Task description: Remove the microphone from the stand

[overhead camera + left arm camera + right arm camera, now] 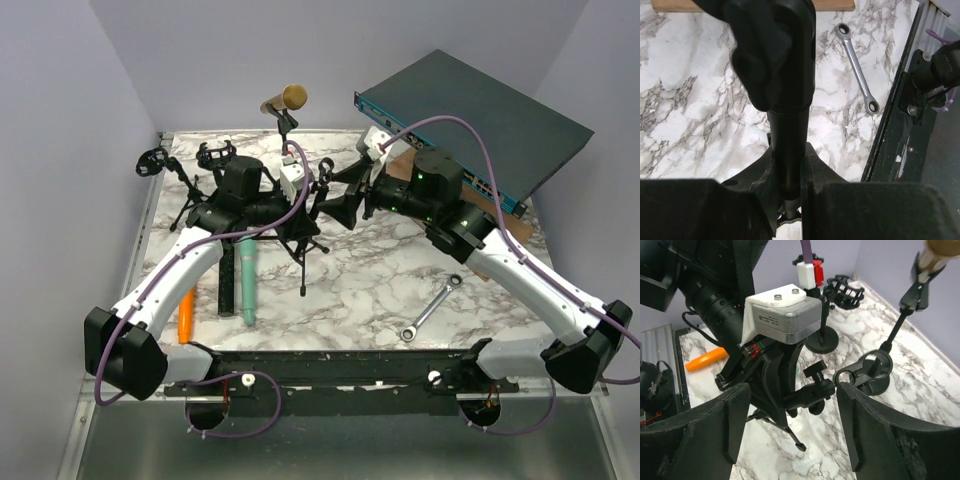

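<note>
**Mic-off-the-stand job: plenty of ways to fumble from here**

Got the left gripper (789, 170) clenched hard on a black shaft (788, 132) rising out of the tripod stand (298, 238); can't tell from any view whether stand pole or dark mic body. Got the right gripper (794, 415) facing it, jaws spread wide and grasping nothing, just beside the left one's wrist.

As for the microphone (287, 99): gold-headed, sitting up in its clip (916, 292) on a thin stand (897, 327) at the back of the table (390, 275), behind both grippers and touched by neither. Also spotted a teal mic (246, 282) lying flat by the left arm and a wrench (430, 311) near the right arm; neither on any stand.

Worries from here, all guesswork:

- could easily pinch the left gripper's housing or the tripod hub by closing those open jaws right now; too much clutter between the fingers, no mic among it;
- could clip the thin stand and topple it while reaching back past the tripod; not much room back there;
- might lift the whole thin stand instead of freeing the mic, given a snug clip and nothing pinning the base; looks light and top-heavy;
- might jam things by yanking sideways rather than along the clip; worth lining up first.
</note>
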